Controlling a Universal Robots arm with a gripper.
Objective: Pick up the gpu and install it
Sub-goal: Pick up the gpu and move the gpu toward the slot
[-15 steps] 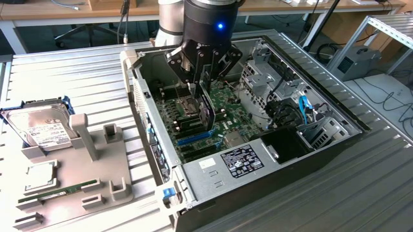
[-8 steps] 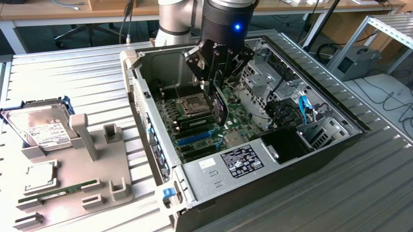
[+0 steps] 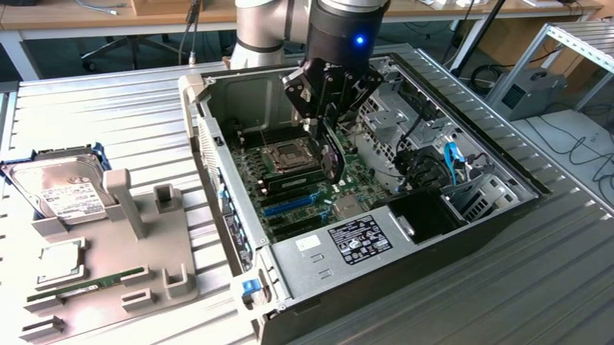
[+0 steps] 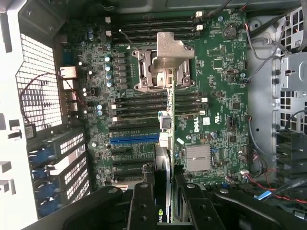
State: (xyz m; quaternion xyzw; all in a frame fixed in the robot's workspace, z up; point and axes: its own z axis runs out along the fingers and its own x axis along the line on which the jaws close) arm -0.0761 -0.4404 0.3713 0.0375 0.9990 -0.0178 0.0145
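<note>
While cables (image 3: 451, 159) and drive cages (image 3: 392, 121) crowd the case (image 3: 432, 280), end effector (image 3: 321, 126) clamped on gpu (image 3: 333, 159), edge-down above motherboard (image 4: 220, 96).

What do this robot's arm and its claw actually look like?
The arm is a smooth silver-grey tube. Its end is a thick black cylinder with a small glowing blue light. The gripper under it is black, built of jointed bars with visible bolts.

Count: one gpu (image 3: 333, 159), one hard drive (image 3: 60, 192), one loose RAM stick (image 3: 88, 285), one processor chip (image 3: 60, 260), one open computer case (image 3: 432, 287), one gripper (image 3: 321, 128).
</note>
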